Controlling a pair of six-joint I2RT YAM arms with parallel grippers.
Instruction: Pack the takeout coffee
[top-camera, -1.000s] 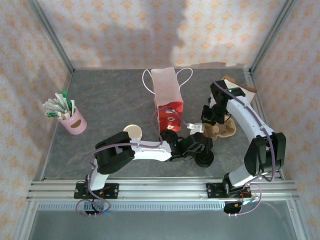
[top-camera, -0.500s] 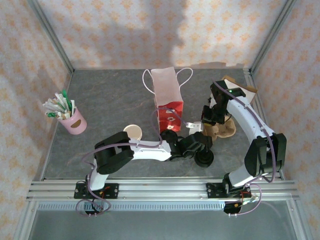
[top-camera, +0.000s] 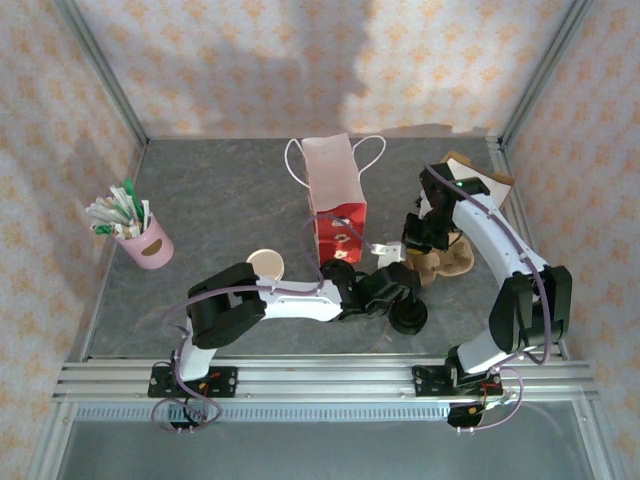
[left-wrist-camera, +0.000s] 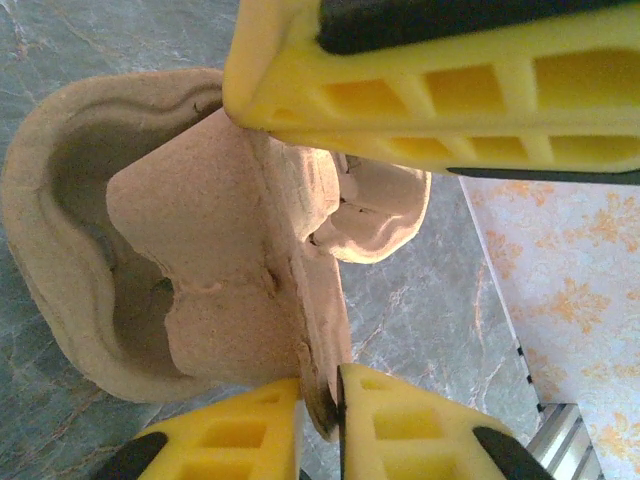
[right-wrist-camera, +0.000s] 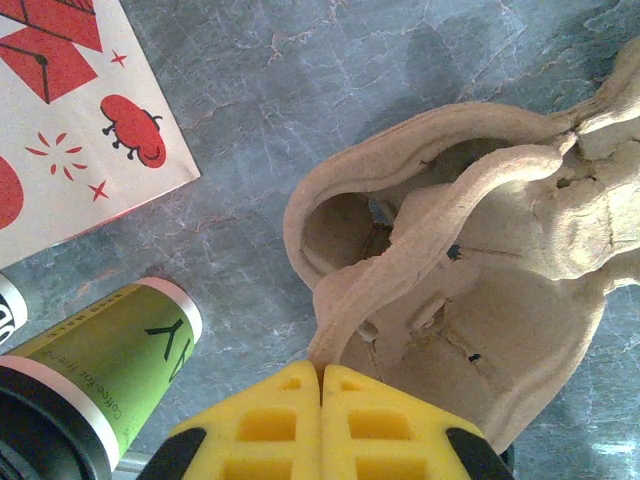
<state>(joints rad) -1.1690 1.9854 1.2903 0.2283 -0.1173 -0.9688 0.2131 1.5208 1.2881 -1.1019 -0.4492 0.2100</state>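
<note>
Left wrist view: the left fingers (left-wrist-camera: 250, 425) are clamped on a thin wall of the pulp cup carrier (left-wrist-camera: 190, 250), with a sliver of pulp showing in the seam between them at 6 o'clock. In the right wrist view the right fingers (right-wrist-camera: 385, 420) are pressed tight together where the end of the carrier's middle ridge runs into their seam, so they seem to pinch it too. The coffee (right-wrist-camera: 105, 365), lid on, stands upright on the table (top-camera: 220, 210) at 7 o'clock of the carrier, near it but not in a well. The paper bag (top-camera: 335, 190) stands at 10 o'clock of the carrier. I judge the step to be spreading or steadying the carrier: pinch lightly so the pulp does not tear, pull evenly, and mind the coffee just beside the left wrist. The left arm (top-camera: 290, 298) lies low, reaching across toward 3 o'clock; the right arm (top-camera: 490, 225) arches over and bends back toward 7 o'clock.
</note>
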